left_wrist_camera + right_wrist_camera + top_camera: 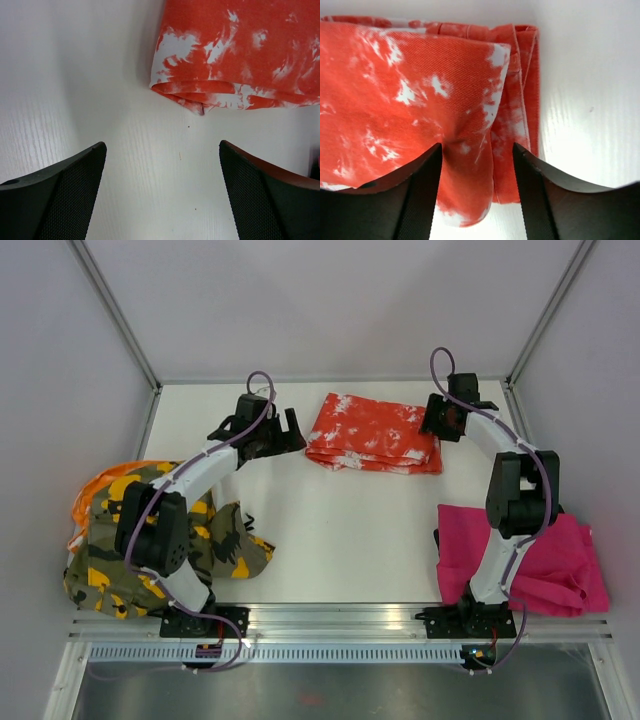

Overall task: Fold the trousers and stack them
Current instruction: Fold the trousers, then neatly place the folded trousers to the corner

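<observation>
As seen in the top external view, the orange-red trousers (372, 433) are logged as a flat, folded rectangular packet at the far middle of the white surface (330, 540). The left end effector (287, 430) is placed just beside its left edge, the right end effector (443, 423) at its right edge. Camouflage trousers (140, 540) are heaped unfolded over the near left edge, and pink trousers (560, 560) are slumped at the near right. Risk: if the packet is dragged by one end only, its layers may slide apart and the fold be lost.

Left wrist view: the left end effector (162, 192) is held wide open and empty over bare surface, short of the packet's rounded corner. Risk: on a low approach the cloth could be shoved and rucked rather than gripped. Cloth: soft, matt, white-blotched.

Right wrist view: the right end effector (477, 195) is partly open over a puckered ridge of the top layer, which appears to be loose between its black fingers (420, 200). Risk: only the upper ply may be caught, so the packet could be peeled open by a lift. Weave: fine twill, with stitched hems stacked along the right edge.
</observation>
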You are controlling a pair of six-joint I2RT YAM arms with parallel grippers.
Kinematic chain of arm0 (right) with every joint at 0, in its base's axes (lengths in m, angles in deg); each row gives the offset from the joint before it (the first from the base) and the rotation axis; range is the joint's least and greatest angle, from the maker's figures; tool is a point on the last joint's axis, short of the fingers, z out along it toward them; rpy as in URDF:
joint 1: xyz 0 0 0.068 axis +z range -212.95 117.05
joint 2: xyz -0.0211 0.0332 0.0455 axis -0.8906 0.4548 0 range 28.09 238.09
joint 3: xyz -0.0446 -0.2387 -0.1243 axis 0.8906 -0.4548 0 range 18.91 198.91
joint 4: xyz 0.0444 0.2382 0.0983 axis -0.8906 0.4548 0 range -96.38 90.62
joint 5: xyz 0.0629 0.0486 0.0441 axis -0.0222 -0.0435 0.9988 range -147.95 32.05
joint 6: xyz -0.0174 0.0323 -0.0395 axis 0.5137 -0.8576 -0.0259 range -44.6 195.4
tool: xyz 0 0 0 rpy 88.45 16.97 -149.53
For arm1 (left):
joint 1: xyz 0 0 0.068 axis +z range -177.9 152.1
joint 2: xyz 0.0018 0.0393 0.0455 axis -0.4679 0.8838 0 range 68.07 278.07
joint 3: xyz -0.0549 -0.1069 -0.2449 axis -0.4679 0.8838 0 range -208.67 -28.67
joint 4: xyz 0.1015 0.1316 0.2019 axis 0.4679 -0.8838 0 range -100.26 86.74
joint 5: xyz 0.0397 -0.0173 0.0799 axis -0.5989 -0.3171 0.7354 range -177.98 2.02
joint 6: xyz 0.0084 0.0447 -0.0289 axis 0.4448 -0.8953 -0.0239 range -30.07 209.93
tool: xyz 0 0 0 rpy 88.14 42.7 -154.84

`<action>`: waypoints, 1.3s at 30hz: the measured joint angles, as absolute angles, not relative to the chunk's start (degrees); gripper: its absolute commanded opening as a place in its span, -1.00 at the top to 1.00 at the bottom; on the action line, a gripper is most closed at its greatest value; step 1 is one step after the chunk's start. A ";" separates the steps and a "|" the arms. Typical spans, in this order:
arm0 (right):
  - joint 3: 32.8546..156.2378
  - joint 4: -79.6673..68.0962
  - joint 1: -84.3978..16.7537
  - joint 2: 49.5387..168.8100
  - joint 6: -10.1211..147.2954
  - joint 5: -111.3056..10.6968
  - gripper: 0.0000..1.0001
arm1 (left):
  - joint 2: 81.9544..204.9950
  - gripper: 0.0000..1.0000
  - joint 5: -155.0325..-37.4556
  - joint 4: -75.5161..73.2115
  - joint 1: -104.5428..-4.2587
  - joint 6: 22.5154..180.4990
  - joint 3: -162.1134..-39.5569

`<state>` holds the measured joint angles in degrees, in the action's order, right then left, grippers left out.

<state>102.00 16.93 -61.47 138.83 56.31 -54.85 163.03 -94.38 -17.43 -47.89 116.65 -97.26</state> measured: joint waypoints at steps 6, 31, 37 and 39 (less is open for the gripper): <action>109.10 21.34 -60.18 136.49 58.82 -57.65 0.76 | 169.74 -0.12 -95.64 -17.06 -47.89 114.75 -106.07; 102.24 10.26 -57.95 145.91 56.83 -57.26 0.99 | 196.14 0.95 -96.52 11.84 -54.01 132.97 -111.08; 103.20 12.97 -57.95 143.18 57.42 -56.12 0.26 | 190.94 0.76 -97.26 9.34 -53.97 129.96 -108.41; 103.88 14.02 -57.95 140.95 57.64 -56.03 0.19 | 187.44 0.60 -97.46 7.46 -53.97 127.86 -107.97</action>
<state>103.88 14.02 -57.95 140.95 57.64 -56.03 187.44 -97.46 7.46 -53.97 127.86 -107.97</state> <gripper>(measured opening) 0.365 0.136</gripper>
